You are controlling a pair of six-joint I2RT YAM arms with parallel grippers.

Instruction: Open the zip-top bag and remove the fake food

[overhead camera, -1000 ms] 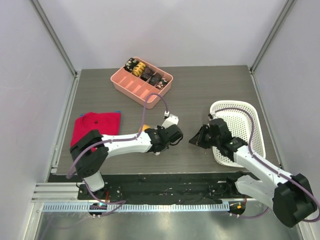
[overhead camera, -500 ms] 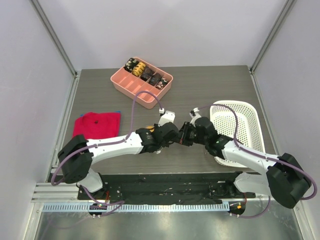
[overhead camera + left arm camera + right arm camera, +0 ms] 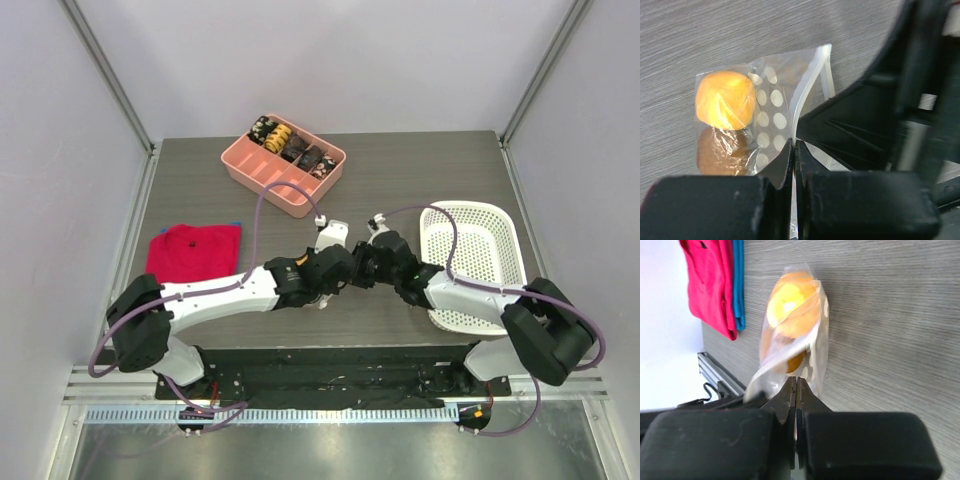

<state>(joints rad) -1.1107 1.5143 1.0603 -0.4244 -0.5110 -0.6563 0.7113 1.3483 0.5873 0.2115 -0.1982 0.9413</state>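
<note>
The zip-top bag [image 3: 765,107] is clear with white dots and a white zip strip [image 3: 811,82]. It holds the fake food: an orange piece [image 3: 724,106] and a dark red-brown piece [image 3: 719,154] beside it. My left gripper [image 3: 793,143] is shut on the bag's edge by the zip strip. My right gripper [image 3: 795,381] is shut on the bag [image 3: 797,327] from the other side, with the orange piece [image 3: 788,299] inside. In the top view the left gripper [image 3: 343,268] and the right gripper [image 3: 366,266] meet tip to tip at the table's middle, hiding the bag.
A pink divided tray [image 3: 262,175] with dark and yellow-striped pieces stands at the back. A white basket [image 3: 503,232] lies at the right. A red folded cloth [image 3: 194,250] over a blue one lies at the left, also in the right wrist view [image 3: 709,282].
My right arm has swung left from the basket to the left gripper and shut on the bag. My left gripper has risen slightly with the bag.
</note>
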